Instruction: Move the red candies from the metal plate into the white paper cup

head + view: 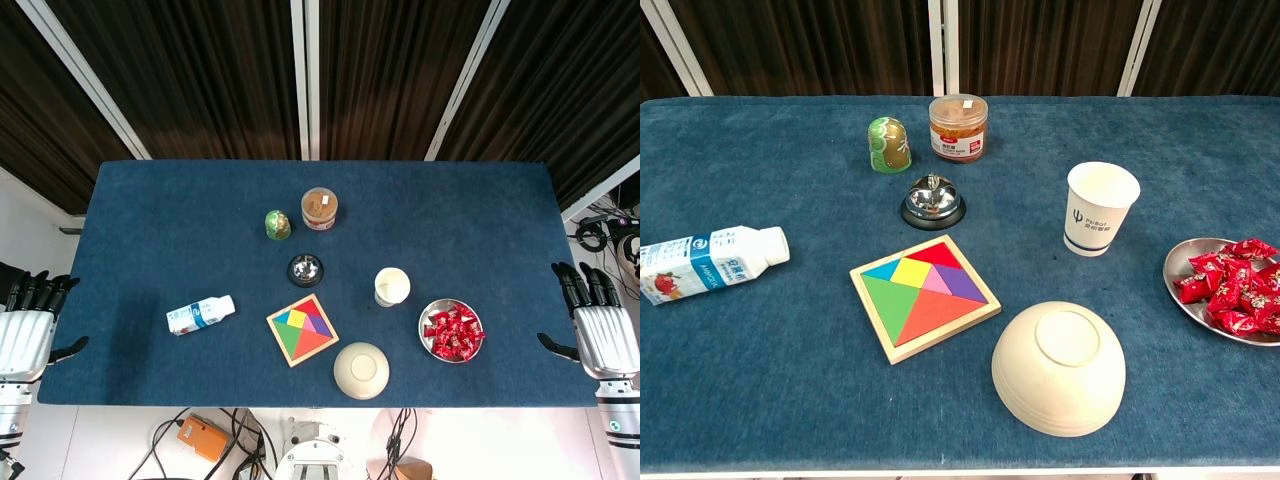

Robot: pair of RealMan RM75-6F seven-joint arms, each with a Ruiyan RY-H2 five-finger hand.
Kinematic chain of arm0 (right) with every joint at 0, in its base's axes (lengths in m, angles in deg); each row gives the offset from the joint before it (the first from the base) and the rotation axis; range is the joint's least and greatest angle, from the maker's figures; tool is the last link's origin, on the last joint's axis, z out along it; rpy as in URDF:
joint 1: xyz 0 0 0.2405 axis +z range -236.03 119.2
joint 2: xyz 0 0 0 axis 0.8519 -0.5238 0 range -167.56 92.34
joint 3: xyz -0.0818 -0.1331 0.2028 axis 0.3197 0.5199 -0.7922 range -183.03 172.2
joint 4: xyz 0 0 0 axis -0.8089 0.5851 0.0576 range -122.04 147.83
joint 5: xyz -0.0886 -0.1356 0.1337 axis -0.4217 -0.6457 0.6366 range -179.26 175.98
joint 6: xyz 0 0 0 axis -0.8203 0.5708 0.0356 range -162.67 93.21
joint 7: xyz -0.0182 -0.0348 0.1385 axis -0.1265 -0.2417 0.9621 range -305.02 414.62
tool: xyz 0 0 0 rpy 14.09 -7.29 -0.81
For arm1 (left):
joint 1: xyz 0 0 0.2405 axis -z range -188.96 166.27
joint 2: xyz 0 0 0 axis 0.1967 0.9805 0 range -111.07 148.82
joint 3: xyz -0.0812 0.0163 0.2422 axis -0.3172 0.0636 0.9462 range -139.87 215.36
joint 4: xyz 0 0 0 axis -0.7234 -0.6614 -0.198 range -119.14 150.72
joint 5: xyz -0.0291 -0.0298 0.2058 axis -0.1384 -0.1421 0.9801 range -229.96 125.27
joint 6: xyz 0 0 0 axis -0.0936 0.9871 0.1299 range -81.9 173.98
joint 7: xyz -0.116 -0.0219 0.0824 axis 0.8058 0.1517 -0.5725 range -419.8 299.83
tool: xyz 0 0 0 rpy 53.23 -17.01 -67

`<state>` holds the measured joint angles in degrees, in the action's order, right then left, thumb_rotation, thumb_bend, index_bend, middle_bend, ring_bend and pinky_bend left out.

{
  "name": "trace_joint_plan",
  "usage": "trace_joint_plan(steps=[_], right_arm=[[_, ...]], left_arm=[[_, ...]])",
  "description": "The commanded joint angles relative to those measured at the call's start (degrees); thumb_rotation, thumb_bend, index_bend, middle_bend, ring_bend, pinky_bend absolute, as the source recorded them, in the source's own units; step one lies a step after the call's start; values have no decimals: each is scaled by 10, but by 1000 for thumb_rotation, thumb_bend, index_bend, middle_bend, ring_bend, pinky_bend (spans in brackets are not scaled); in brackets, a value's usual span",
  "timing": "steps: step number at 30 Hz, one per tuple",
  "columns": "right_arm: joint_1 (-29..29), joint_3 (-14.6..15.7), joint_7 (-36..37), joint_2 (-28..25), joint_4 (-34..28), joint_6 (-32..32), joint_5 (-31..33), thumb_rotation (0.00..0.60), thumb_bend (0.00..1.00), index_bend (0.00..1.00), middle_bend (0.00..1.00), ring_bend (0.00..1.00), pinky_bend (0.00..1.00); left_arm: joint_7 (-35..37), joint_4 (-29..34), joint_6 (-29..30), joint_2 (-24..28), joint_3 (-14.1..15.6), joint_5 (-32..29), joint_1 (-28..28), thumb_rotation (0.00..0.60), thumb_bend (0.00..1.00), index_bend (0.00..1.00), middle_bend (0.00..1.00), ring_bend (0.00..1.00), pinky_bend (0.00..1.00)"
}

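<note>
Hands [25, 330] [600, 330] open, off table edges [60, 300]

A robotics lab is suggested — a blue-covered table [150, 220] is backed by dark curtains [200, 70] with metal struts [305, 75], and loose cables [245, 445] are seen below its front edge.

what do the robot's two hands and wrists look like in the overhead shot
Both the left hand and the right hand have black fingers and a silver-grey ribbed metal back. Below each sits a pale grey cylindrical wrist. The right wrist carries a small green round mark. No sleeves or cables show on them.
</note>
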<state>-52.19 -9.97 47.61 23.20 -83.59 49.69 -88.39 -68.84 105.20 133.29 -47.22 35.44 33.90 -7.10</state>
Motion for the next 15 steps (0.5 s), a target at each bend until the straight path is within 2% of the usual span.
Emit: trace_joint_plan(steps=[1,6,8,9,11,13,15], right_arm=[[4,0,-4,0,-2,-6,2,600,220,0,154,0,134],[12,-1,-12,3,-2,-19,2,600,220,0,153,7,143],[18,0,-22,6,3,-28,0,600,220,0,165,70,199],[25,1,-29,8,9,-38,-2,600,220,8,208,161,273],[41,3,-39,9,16,-67,-2,600,220,63,367,415,529],[57,3,-49,13,29,-92,-3,600,218,145,515,617,738],[77,4,-61,20,47,-126,1,600,218,216,627,749,844]], left_arm=[[-1,-2,-2,-2,0,-1,1,600,0,171,159,70,0],[-4,0,0,-2,-1,-1,1,600,0,171,159,70,0],[-6,2,2,-2,-1,1,1,600,0,171,159,70,0],[-7,3,2,-2,-1,1,1,600,0,171,159,70,0],[-8,6,2,-1,-1,2,1,600,0,171,159,70,0],[-10,7,3,-2,-2,3,1,600,0,171,159,70,0],[-11,9,5,-2,-1,4,0,600,0,171,159,70,0]])
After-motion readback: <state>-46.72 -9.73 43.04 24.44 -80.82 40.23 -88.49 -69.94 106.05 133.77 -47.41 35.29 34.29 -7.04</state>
